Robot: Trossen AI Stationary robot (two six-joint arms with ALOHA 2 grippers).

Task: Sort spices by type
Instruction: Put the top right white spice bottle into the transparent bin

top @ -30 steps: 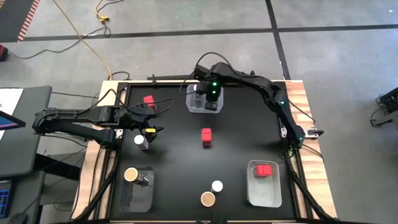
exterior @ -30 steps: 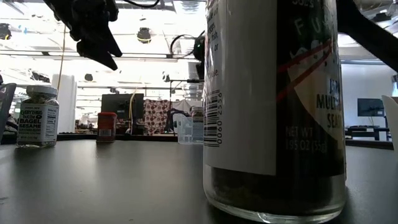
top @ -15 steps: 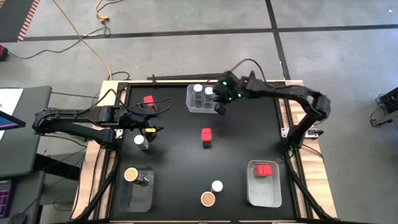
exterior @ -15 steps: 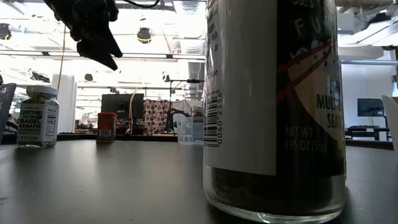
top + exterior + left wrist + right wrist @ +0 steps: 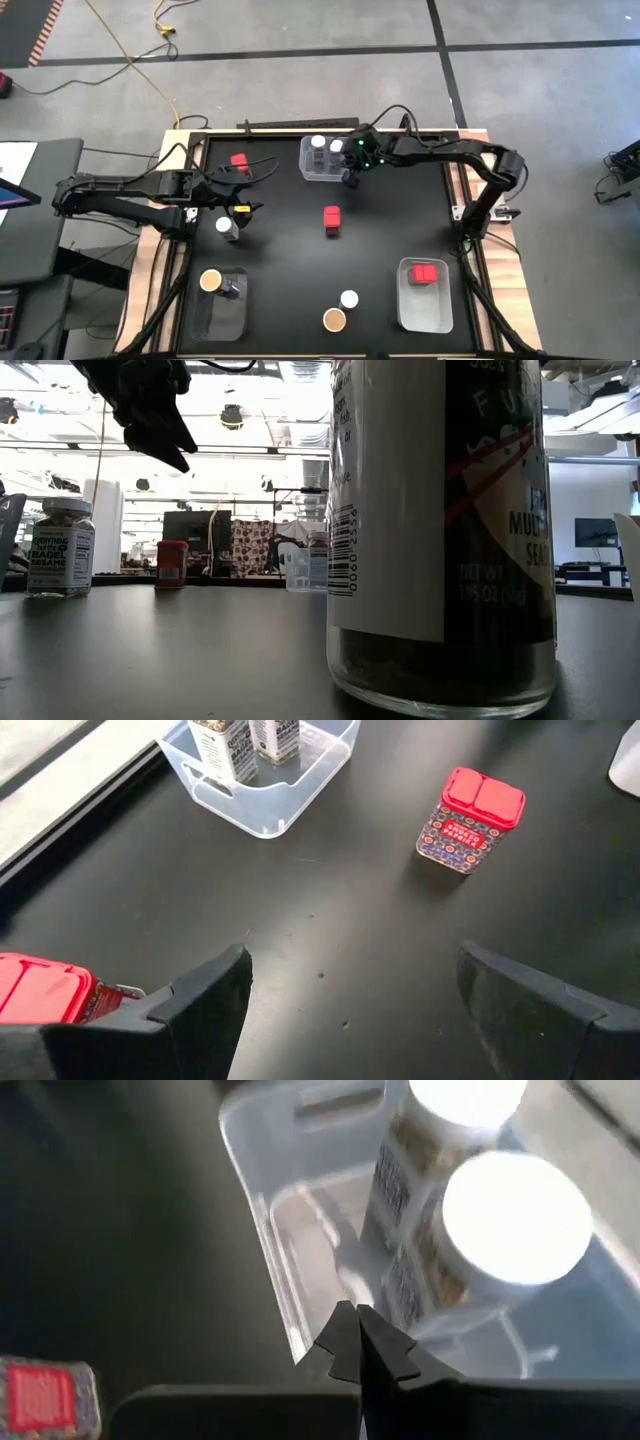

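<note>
The spices are spread over the black table. Two white-lidded jars stand in a clear bin at the far middle. My right gripper hovers shut over that bin's right wall and touches nothing. My left gripper hangs open at the left, above bare table between a red box and a white-lidded jar. Another red box stands mid-table. A white-lidded jar and a tan-lidded jar stand near the front edge.
At the near right, a bin holds a red box. A bin at the near left holds a tan-lidded jar. In the low view a large jar fills the foreground.
My right gripper has drawn back from over the jars in the far bin toward the table's right edge and sunk lower. It has tipped from pointing steeply down to a slant and stayed shut. Both white lids in the bin show now.
</note>
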